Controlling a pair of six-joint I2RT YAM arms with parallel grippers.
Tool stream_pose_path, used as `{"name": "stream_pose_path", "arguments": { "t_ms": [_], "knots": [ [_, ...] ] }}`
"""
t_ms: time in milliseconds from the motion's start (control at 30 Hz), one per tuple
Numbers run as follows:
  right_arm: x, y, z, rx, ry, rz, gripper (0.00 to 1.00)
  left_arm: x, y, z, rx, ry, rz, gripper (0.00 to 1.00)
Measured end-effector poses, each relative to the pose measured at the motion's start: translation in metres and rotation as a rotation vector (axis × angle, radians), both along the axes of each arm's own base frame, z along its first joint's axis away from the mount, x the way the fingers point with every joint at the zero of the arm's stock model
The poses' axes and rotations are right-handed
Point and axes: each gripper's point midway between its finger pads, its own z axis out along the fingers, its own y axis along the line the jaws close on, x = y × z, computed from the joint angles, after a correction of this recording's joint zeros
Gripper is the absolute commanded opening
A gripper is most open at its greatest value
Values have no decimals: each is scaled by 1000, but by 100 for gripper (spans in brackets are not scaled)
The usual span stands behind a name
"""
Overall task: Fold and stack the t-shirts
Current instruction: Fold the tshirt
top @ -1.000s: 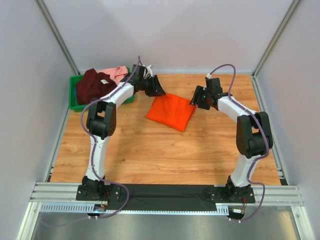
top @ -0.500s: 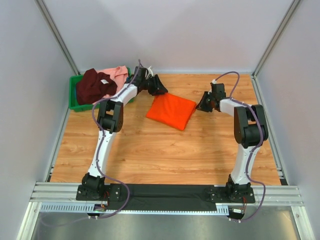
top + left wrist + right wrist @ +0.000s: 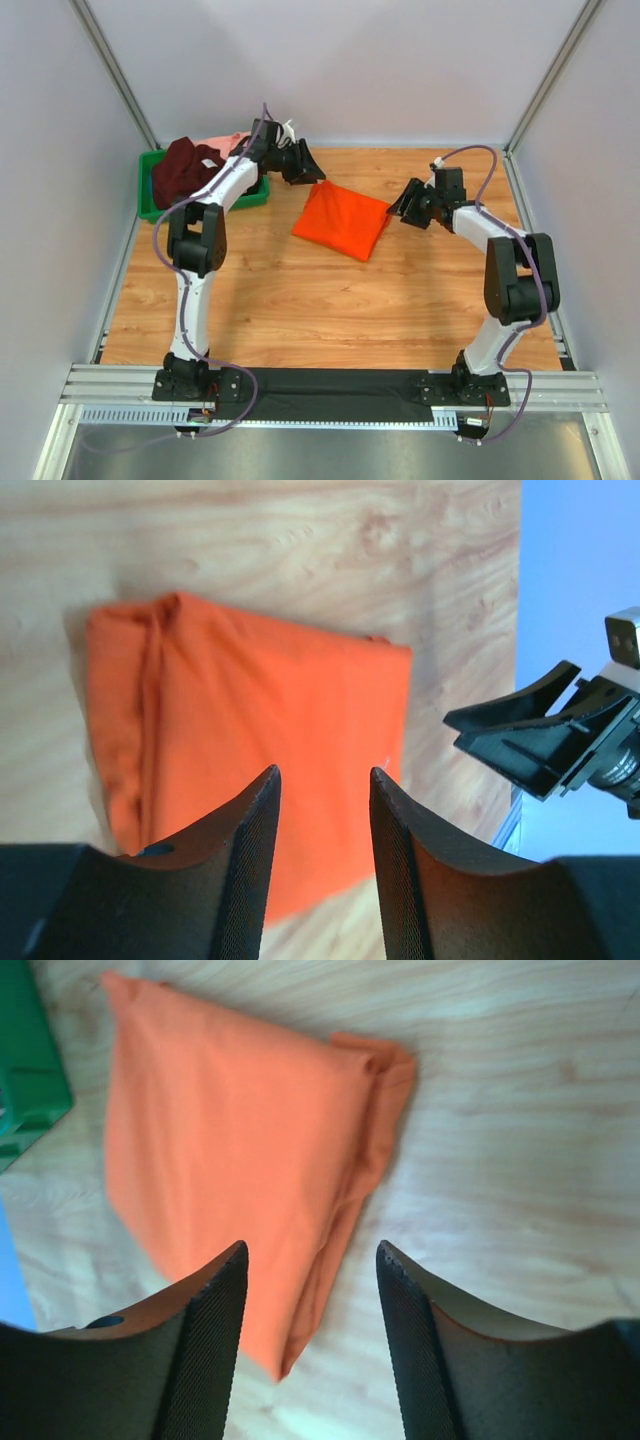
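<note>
White-black arms [image 3: 188, 310] — purple cables [image 3: 470, 149]

Robot lab enclosure, plain white panel walls [image 3: 340, 70], aluminium corner posts [image 3: 112, 72], wooden tabletop [image 3: 330, 300]; slotted aluminium mounting rail [image 3: 110, 385]

Folded t-shirt [image 3: 342, 222]: I see it flat on the table [image 3: 300, 300], in the far half, about centre left to right.
Bin [image 3: 147, 208]: far-left corner of the table, well left of the folded t-shirt.
In the bin: two more t-shirts heaped, one [image 3: 185, 170] at the left, the other [image 3: 235, 145] behind and right of it; I can't tell how they overlap, as my left arm crosses them.
Left gripper [image 3: 308, 168]: between bin and folded t-shirt, near its far-left corner.
Right gripper [image 3: 402, 205]: just right of the folded t-shirt.
</note>
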Motion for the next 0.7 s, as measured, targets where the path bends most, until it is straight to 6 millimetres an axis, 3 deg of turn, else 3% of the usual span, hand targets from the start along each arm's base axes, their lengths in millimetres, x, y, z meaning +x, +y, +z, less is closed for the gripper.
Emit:
{"name": "stream_pose_path", "arguments": {
  "t_ms": [100, 200, 267, 467, 567, 700],
  "knots": [
    [-18, 8, 23, 18, -39, 23, 57, -26, 14, 28, 50, -42, -5, 48],
    [-38, 19, 23, 35, -29, 59, 55, -51, 28, 33, 108, -49, -5, 48],
    [-50, 26, 11, 41, 4, 85, 53, -60, 35, 21, 148, -33, -4, 48],
    [-70, 47, -28, 61, 101, 161, 52, -86, 58, -50, 297, 105, -13, 48],
    [-76, 57, -34, 69, 107, 193, 52, -91, 63, -68, 340, 129, -29, 48],
    [-83, 66, -38, 89, 96, 220, 50, -94, 61, -78, 364, 118, -64, 46]
  ]
}}
